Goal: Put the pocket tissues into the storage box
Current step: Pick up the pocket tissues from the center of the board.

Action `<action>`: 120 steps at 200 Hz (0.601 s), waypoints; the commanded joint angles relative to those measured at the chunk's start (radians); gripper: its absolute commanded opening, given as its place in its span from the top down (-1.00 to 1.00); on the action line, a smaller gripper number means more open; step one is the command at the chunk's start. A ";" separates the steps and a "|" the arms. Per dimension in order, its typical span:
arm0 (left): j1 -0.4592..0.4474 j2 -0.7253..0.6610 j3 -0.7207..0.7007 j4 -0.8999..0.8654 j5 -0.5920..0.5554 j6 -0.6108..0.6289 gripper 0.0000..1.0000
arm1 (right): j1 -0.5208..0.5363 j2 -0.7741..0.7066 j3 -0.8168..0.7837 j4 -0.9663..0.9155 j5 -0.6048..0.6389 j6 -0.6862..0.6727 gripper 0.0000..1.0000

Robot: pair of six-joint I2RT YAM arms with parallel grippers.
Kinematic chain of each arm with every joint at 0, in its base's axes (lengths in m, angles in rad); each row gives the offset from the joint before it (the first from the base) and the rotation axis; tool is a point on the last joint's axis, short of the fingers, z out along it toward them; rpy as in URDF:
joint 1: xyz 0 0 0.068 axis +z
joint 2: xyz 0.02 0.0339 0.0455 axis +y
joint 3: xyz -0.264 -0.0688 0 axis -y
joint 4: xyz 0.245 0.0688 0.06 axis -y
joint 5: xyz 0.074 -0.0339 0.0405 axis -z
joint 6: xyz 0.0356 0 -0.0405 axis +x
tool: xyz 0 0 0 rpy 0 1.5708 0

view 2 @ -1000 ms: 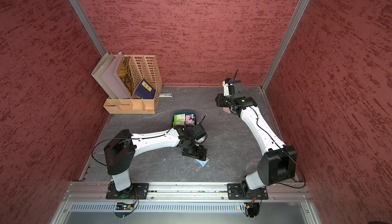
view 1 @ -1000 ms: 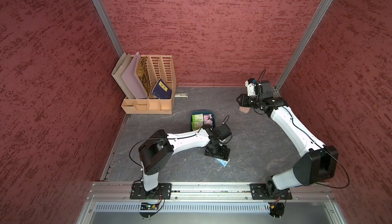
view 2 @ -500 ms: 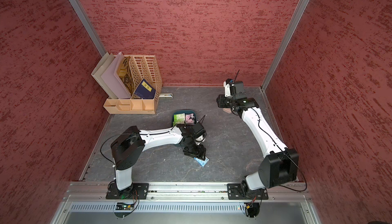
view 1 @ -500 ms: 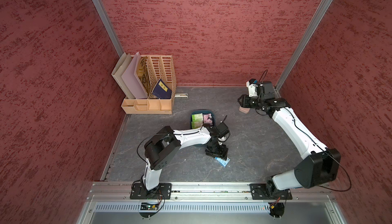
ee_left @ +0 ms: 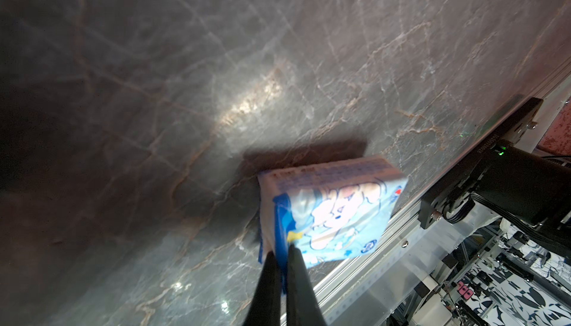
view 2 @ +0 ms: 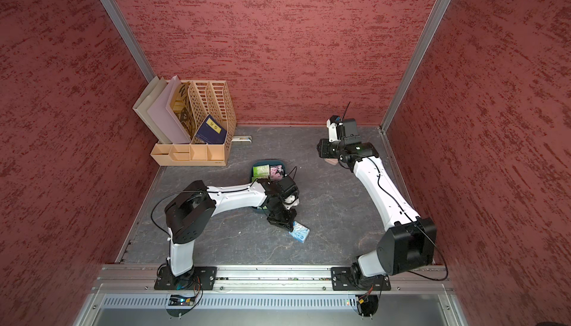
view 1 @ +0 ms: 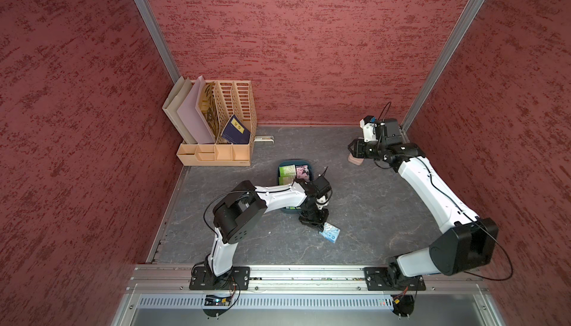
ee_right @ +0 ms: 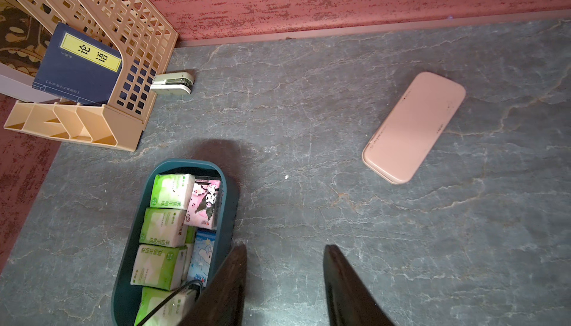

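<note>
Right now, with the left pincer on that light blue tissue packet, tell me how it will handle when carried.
The light blue packet will probably sag and swing, since the left pincer pinches only its edge. Its glossy wrapper may slip. It looks soft and light, so a squeeze seems harmless.

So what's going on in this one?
The left gripper is shut on the edge of a light blue tissue packet, low over the table just outside the near end of the teal storage box. The box already holds several green, pink and blue packets. The right gripper hangs open and empty by the back wall, near the pink case.
</note>
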State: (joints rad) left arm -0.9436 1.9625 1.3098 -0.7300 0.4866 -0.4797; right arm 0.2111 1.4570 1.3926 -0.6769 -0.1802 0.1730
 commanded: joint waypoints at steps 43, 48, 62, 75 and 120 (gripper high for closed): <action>-0.004 -0.256 0.128 -0.026 -0.164 0.263 1.00 | -0.038 -0.020 0.071 -0.076 -0.399 -0.101 -0.01; -0.003 -0.266 0.157 -0.061 -0.200 0.297 1.00 | -0.038 -0.021 0.068 -0.069 -0.439 -0.097 -0.01; 0.008 -0.302 0.211 -0.126 -0.276 0.398 1.00 | -0.048 -0.035 0.045 -0.010 -0.546 -0.063 -0.02; 0.040 -0.352 0.208 -0.157 -0.300 0.498 1.00 | -0.062 -0.045 0.027 0.056 -0.678 -0.030 -0.01; 0.288 -0.474 0.124 -0.258 -0.237 0.834 1.00 | -0.055 0.019 0.049 0.042 -0.943 -0.042 0.04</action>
State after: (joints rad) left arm -0.7715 1.5124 1.4872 -0.8810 0.2428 0.1158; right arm 0.1551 1.4479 1.4265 -0.6590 -0.9009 0.1337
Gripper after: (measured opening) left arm 0.059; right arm 0.488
